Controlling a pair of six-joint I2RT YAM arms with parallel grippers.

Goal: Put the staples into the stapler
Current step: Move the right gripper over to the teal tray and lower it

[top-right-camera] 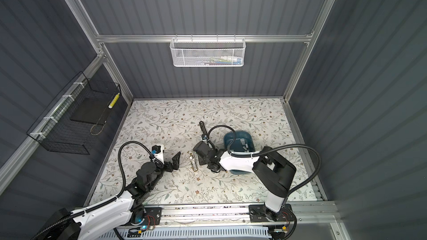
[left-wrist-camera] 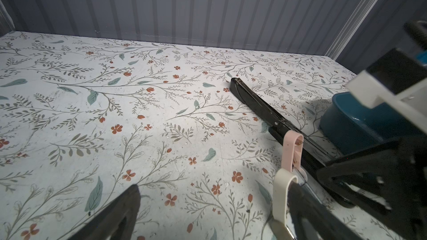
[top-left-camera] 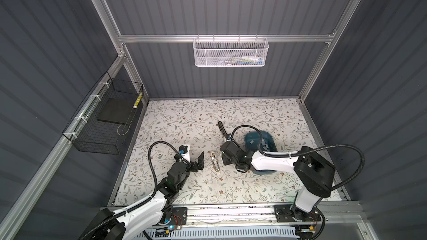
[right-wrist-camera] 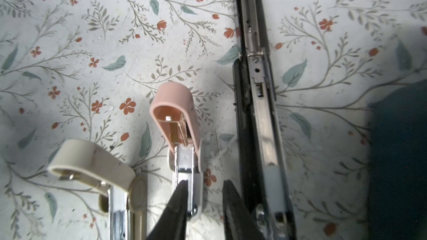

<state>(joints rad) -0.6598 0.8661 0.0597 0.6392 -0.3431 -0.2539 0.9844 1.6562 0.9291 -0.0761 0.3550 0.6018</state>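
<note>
Staples [top-left-camera: 264,145]: small flat grey strips, found loose and scattered inside the blue tub [top-left-camera: 249,137].

Black stapler [top-left-camera: 222,128]: long, opened out flat with its metal channel exposed, laid just beside the tub.

Pink stapler [right-wrist-camera: 175,114] and cream stapler [right-wrist-camera: 92,165]: small, caps hinged up, laid side by side beyond the black one from the tub.

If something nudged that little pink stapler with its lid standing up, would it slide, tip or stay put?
The pink stapler looks small and mostly plastic, so probably light: a nudge would likely slide it on the smooth table. Its base lies flat, so tipping seems unlikely. The raised lid would probably swing on its hinge before the body moves.
</note>
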